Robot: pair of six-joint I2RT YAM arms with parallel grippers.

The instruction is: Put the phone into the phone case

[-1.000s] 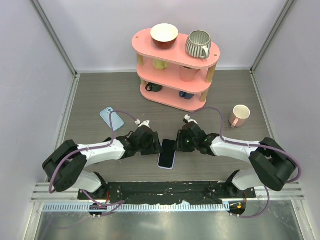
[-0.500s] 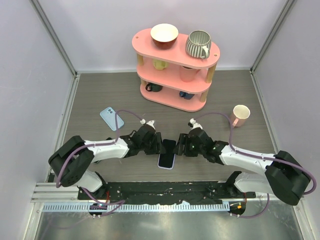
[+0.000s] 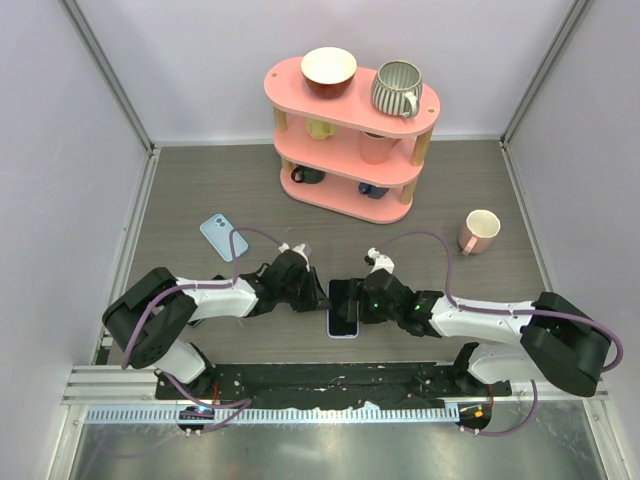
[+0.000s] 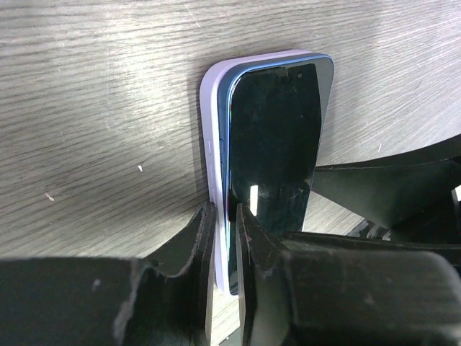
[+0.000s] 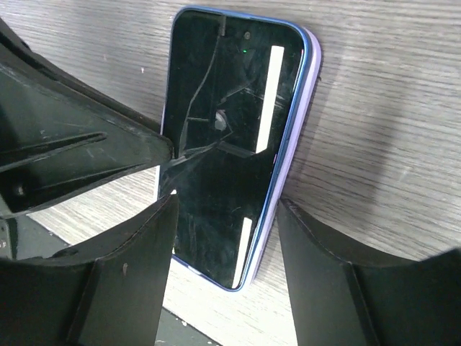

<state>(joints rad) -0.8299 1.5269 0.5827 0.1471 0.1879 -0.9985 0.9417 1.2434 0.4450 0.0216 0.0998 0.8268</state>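
DESK: Where is the phone in this one?

PHOTOGRAPHER: The phone (image 3: 343, 305) lies face up on the table (image 3: 200, 180), on the arms' side of the pink shelf (image 3: 350, 130) and well apart from it. It rests in the lilac phone case (image 4: 209, 130) but is not seated. In the left wrist view its blue edge rides above the case wall along one long side.

DESK: And the grippers?

PHOTOGRAPHER: The left gripper (image 4: 225, 216) is pinched narrow across that long side, one finger outside the case wall, the other on the glass. The right gripper (image 5: 228, 209) is spread wide, a finger on either side of the phone's end away from the earpiece notch. Whether they touch it I cannot tell.

DESK: How will it handle?

PHOTOGRAPHER: My judgement: a stiff, flat slab, light enough, with slick glass that gives no purchase from above. Lines cross the screen in the right wrist view; whether they are cracks or reflections I cannot say, so treat it as fragile. The case looks soft and should flex at the lip. The best hold is on the long edges and corners. Brace the case wall and press the raised edge down near a corner, never in the middle of the glass.
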